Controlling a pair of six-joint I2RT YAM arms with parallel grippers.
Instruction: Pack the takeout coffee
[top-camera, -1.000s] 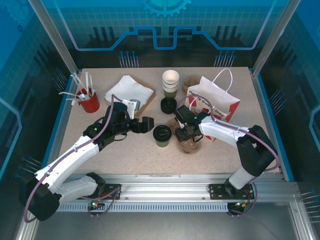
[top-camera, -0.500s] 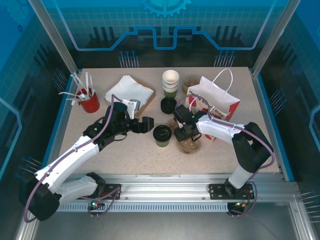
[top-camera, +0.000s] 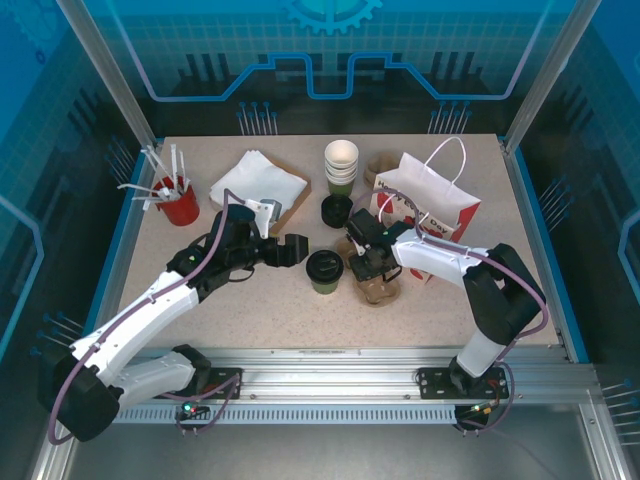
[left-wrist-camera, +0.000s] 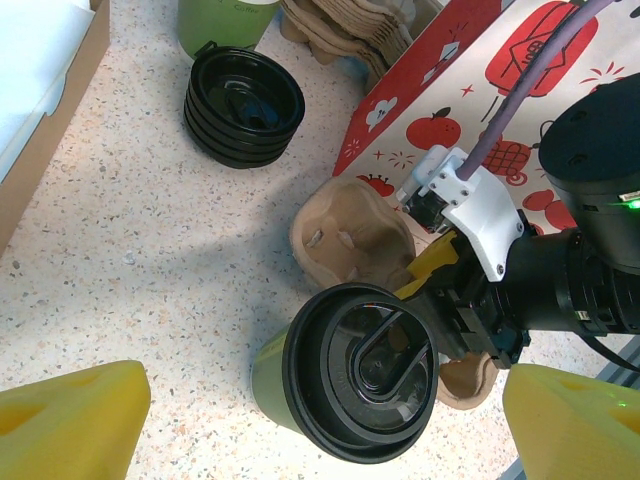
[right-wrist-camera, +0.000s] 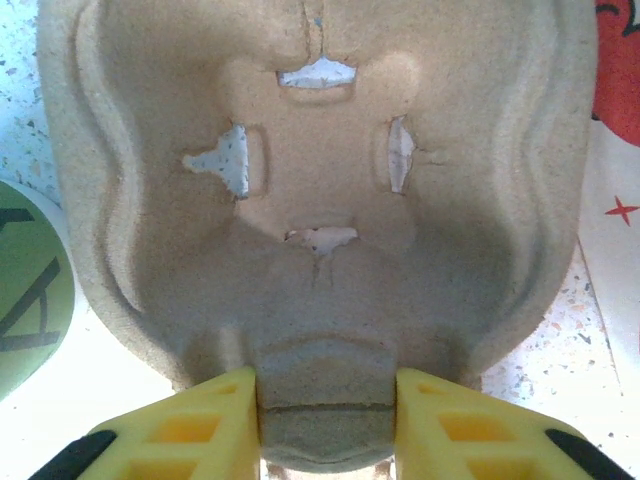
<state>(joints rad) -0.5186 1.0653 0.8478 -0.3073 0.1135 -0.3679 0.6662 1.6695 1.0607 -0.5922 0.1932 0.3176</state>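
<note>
The takeout coffee (top-camera: 324, 269), a green cup with a black lid (left-wrist-camera: 362, 370), stands upright mid-table. My left gripper (top-camera: 290, 250) hovers just left of it, open, its yellow fingertips (left-wrist-camera: 70, 425) wide on either side of the cup and not touching it. Right of the cup lies a brown pulp cup carrier (top-camera: 377, 289) beside the red-and-white gift bag (top-camera: 440, 205). My right gripper (top-camera: 366, 262) is shut on the carrier's middle ridge (right-wrist-camera: 325, 400), with both yellow pads (right-wrist-camera: 210, 420) pressed against its sides. The cup's green side (right-wrist-camera: 25, 290) shows at the left of the right wrist view.
A stack of lidless cups (top-camera: 341, 165) and a stack of black lids (top-camera: 337, 210) stand behind the coffee. More pulp carriers (top-camera: 380, 165) lie behind the bag. A napkin box (top-camera: 258, 185) and a red cup of stirrers (top-camera: 180, 203) sit at the back left.
My right gripper has shifted slightly left and back over the carrier and its jaws have closed onto the ridge. The left arm and the coffee have not moved.
</note>
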